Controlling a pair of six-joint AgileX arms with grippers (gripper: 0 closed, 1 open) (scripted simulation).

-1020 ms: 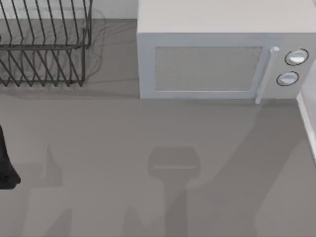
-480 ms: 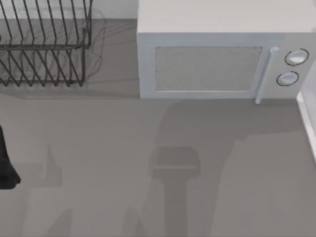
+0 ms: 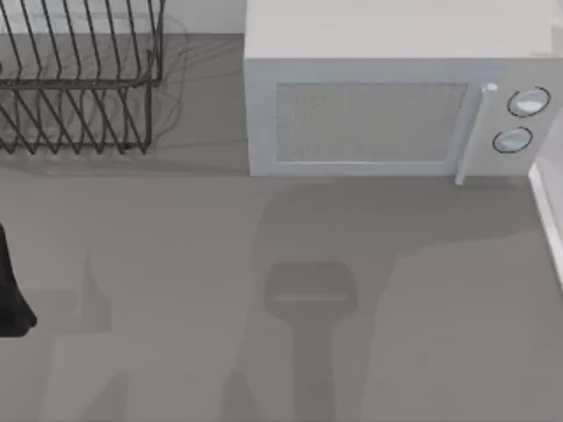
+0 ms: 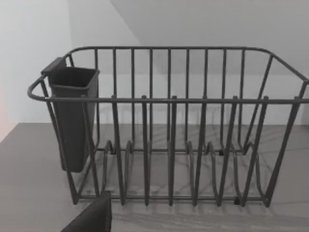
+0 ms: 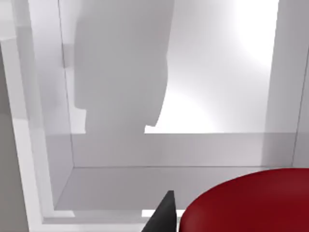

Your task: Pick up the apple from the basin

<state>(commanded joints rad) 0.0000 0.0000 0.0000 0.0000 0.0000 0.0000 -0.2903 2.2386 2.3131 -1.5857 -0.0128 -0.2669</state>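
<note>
Glossy red apple close up, round top, above white basin

A glossy, uniformly red apple is seen close up in the right wrist view, its rounded top cut off by the frame, with the pale walls of a white basin beyond it.
</note>
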